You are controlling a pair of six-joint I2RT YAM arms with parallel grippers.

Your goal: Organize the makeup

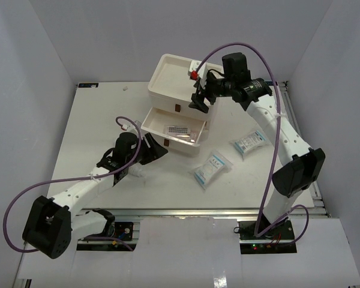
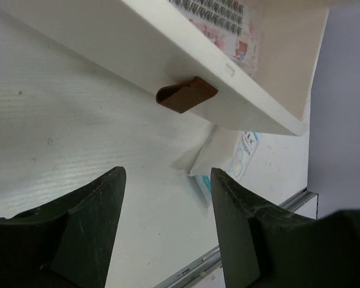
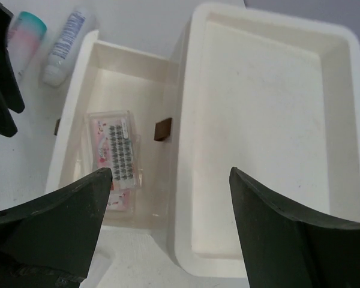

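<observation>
The right gripper (image 1: 199, 101) hangs released and empty over the cream box (image 1: 171, 72) at the middle of the far edge. The left gripper (image 1: 156, 149) is spread and empty just before the pulled-out drawer (image 1: 168, 140). A clear lash case (image 1: 178, 128) lies in that drawer, while a blue-and-white packet (image 1: 212, 168) and a second packet (image 1: 248, 142) lie toward the right edge

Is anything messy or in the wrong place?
Yes. Two blue-and-white packets lie loose and crooked on the table, outside the cream box. One drawer sticks out open with a lash packet and another clear packet inside. The left claw and right claw are both open, holding nothing.
</observation>
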